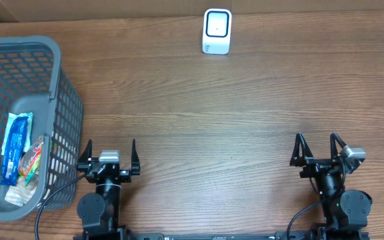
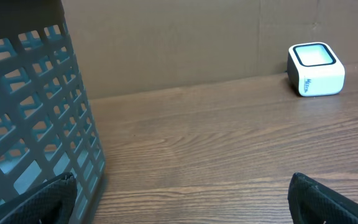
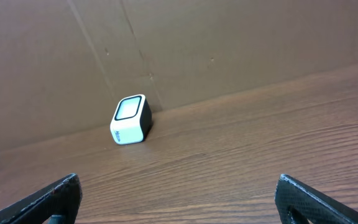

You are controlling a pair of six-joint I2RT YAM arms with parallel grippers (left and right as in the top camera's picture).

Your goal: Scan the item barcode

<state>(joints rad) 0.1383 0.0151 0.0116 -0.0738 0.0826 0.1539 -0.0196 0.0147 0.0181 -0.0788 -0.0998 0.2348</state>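
One wooden table (image 1: 232, 113) filled the overhead view, its brown grain running left to right. A single flat cardboard wall (image 3: 229, 43) stood along its far edge, creased with faint seams.

One grey plastic basket (image 1: 67, 127) sat at the table's left side. Its walls were an open lattice of rectangular holes and its rim was rounded at the corners.

Two grippers rested at the near edge, well apart from each other. The left gripper (image 1: 111, 143) lay just beside the basket's near right corner with its two dark fingers spread wide and nothing between them. The right gripper (image 1: 317, 139) was likewise spread wide and held nothing.

Three packets lay inside the basket, against its near wall. The blue packet (image 1: 16, 147) was the longest, a glossy crinkled wrapper with its long axis running near to far and its far end leaning slightly right. A colourful packet (image 1: 32, 160) lay just beside it on the right, slanted the same way. A pale packet (image 1: 20, 193) sat nearest the arms. No barcode could be made out on any of them.

One scanner (image 1: 217, 31), a small white block with rounded corners, stood by the cardboard at the far edge. Its dark-framed pale window faced upward, and small print marked the side towards the arms.
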